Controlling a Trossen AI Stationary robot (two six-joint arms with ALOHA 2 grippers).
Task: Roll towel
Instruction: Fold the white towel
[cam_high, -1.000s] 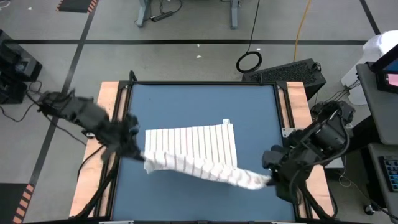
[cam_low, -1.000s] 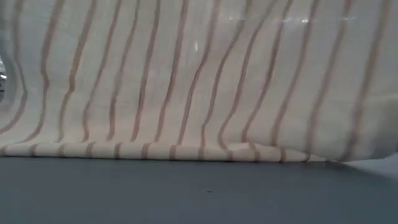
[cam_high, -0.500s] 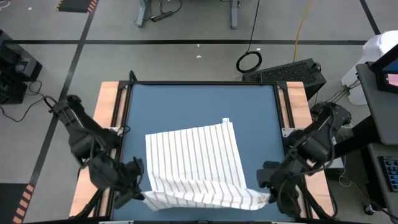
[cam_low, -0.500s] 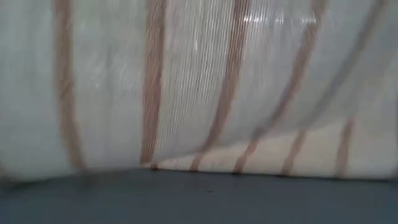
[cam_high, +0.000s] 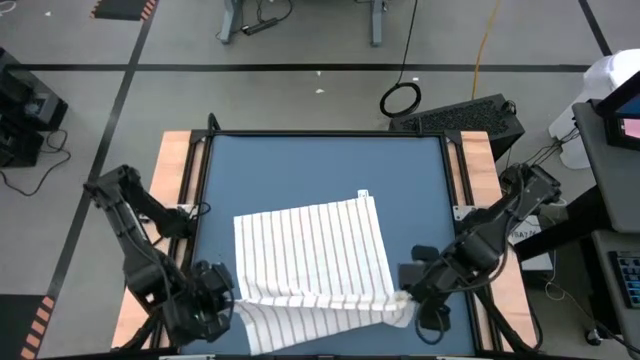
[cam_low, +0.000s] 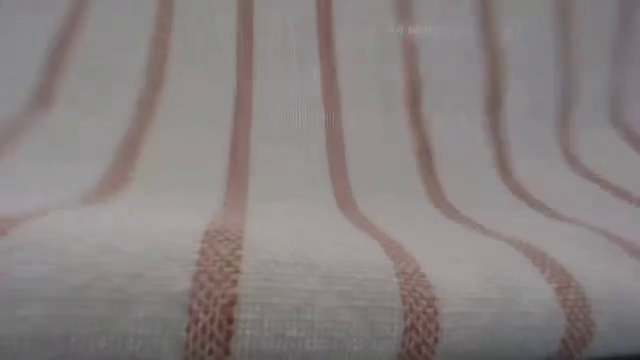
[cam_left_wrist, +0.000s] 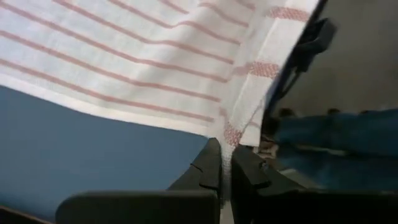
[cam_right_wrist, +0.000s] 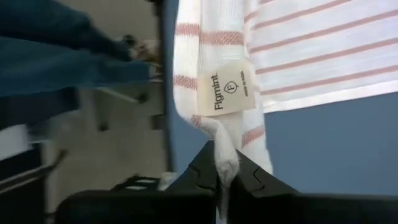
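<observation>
Left end effector (cam_high: 222, 312) and right end effector (cam_high: 412, 300) each pinch a near corner of the towel (cam_high: 312, 250). Step: lowering the near edge to spread the towel flat. Next calls for an even carry across the blue surface (cam_high: 320, 165).

We have our left arm folded low along the left side of the table, its left gripper (cam_high: 222, 303) down at the near left corner with the fingers (cam_left_wrist: 208, 171) pinched tight on an edge of the towel (cam_high: 312, 262). Our right arm reaches in from the right side, bent at the elbow, and its right gripper (cam_high: 412, 300) sits near the near right corner, fingers (cam_right_wrist: 202, 167) likewise clamped on a bunched corner of cloth. Both wrists point inward, toward each other, across the near edge.
</observation>
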